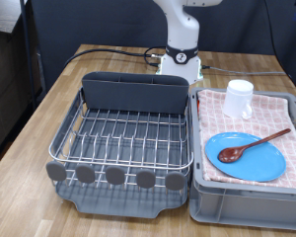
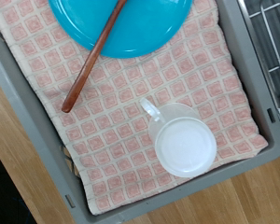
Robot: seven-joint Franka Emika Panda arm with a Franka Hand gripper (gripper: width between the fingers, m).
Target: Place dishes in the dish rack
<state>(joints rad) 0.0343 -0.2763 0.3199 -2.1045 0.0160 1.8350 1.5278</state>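
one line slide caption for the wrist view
Mug, spoon and plate on checked cloth in the crate; claw unseen.

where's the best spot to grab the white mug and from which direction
Probably the outer wall of the white mug, from straight above: it stands upside down, base up, on the checked cloth, apart from the plate and spoon. Both fingers outside, either side of the handle.

Wooden table (image 1: 49, 109), dark fabric (image 1: 5, 69) behind it

No readable text, labels, brands, numbers or signs anywhere in either view.
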